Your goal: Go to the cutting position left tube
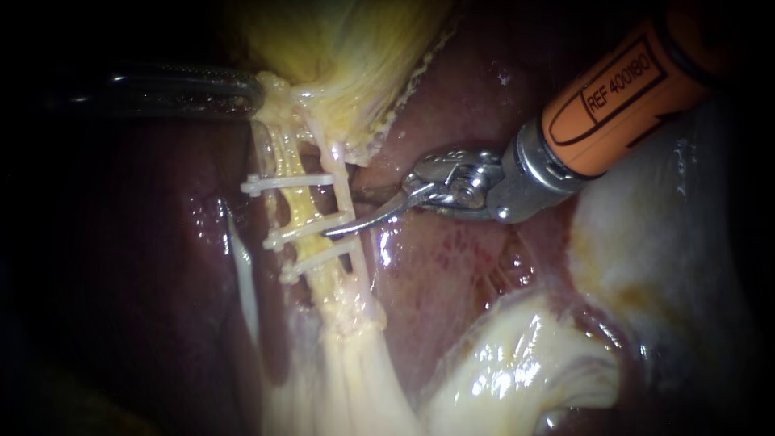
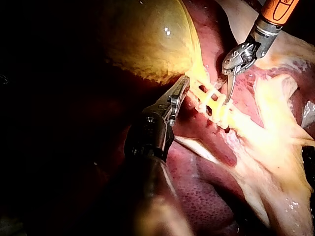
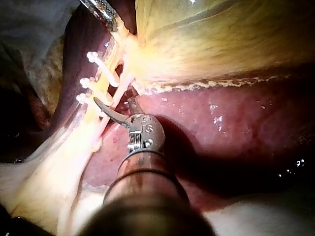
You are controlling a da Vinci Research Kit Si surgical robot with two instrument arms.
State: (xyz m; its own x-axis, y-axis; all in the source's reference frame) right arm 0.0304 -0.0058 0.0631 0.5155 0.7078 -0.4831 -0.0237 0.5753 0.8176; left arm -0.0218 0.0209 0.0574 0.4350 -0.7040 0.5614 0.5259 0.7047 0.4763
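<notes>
So, left instrument: its dark shaft comes in at the upper left of the frame. Its jaws are clamped on the lower edge of the gallbladder, and the strands below hang stretched from that point.
Clips: three white clips lie crosswise, left of centre. The upper one sits apart, and the lower two are close together.
Left tube: this is the yellowish strand left of centre, running down from the gallbladder through the clips. A bare stretch shows between the upper and middle clips.
Handling: the tube looks thin, soft, wet and light, and it is pulled taut. I'd expect it to slide off a blade or tear if dragged. That bare stretch looks like the place to take it, with a blade on each side and clear of the clips.
Right tube: a paler strand just right of the left tube.
Right instrument: its orange shaft comes from the upper right. Its curved blades stand apart and grip nothing. One tip reaches just beside the middle clip, seemingly between the two strands. The right wrist view suggests the pale strand lies in the gap between the blades. It does not look to be around the left tube yet.
Liver: a dark red, glistening surface at centre and right.
Containers: none in sight.
</notes>
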